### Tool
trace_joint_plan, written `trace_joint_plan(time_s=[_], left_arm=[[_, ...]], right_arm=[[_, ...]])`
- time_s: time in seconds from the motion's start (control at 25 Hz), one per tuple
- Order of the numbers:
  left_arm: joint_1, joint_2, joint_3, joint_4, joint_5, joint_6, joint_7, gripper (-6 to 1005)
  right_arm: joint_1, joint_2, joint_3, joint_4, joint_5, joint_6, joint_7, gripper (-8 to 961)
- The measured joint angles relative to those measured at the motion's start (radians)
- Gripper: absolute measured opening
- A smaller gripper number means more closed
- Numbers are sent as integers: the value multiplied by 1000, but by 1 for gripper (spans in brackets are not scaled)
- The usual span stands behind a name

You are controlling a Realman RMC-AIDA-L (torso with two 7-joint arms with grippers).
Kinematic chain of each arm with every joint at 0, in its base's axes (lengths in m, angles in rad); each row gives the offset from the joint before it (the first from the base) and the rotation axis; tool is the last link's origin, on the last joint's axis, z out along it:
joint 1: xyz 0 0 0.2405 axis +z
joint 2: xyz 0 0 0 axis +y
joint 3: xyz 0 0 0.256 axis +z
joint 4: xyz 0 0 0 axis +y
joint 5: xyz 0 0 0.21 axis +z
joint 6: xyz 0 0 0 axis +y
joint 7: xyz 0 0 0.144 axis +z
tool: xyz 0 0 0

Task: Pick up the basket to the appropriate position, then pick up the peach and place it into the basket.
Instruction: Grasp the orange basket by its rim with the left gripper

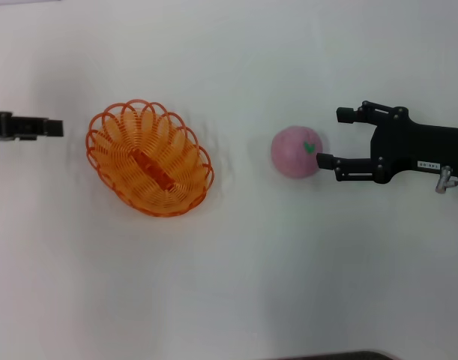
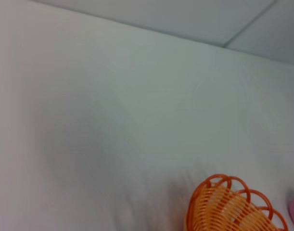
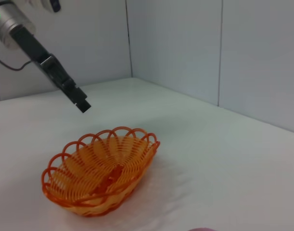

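White table (image 1: 236, 300), pale panelled walls (image 3: 252, 53)

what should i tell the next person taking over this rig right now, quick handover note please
Right gripper: open, raised above the table, its fingers reaching toward the peach; one fingertip is at the peach's side and nothing is gripped.
Left gripper: off to the left of the basket, apart from it and holding nothing.
Basket: upright on the white table, empty, left of the peach with a clear gap between them.
Done: the basket appears to be already set down in place.
Left: close on the peach, lift it, carry it over the basket and release it inside.
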Motion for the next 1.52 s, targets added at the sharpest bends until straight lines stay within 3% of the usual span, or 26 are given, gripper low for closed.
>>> trace_joint_plan(time_s=[0.24, 0.68, 1.24, 1.52], left_arm=[[-37, -4, 144, 21, 1, -42, 6, 686], [-71, -32, 426, 79, 3, -183, 27, 687], [-114, -52, 529, 67, 68, -249, 29, 686], [-125, -83, 616, 65, 101, -321, 34, 687]], right_arm=[[2, 0, 0, -3, -5, -2, 2, 926], [2, 0, 0, -2, -5, -2, 2, 926], [3, 0, 0, -3, -6, -2, 2, 926], [3, 1, 0, 0, -6, 2, 2, 927]])
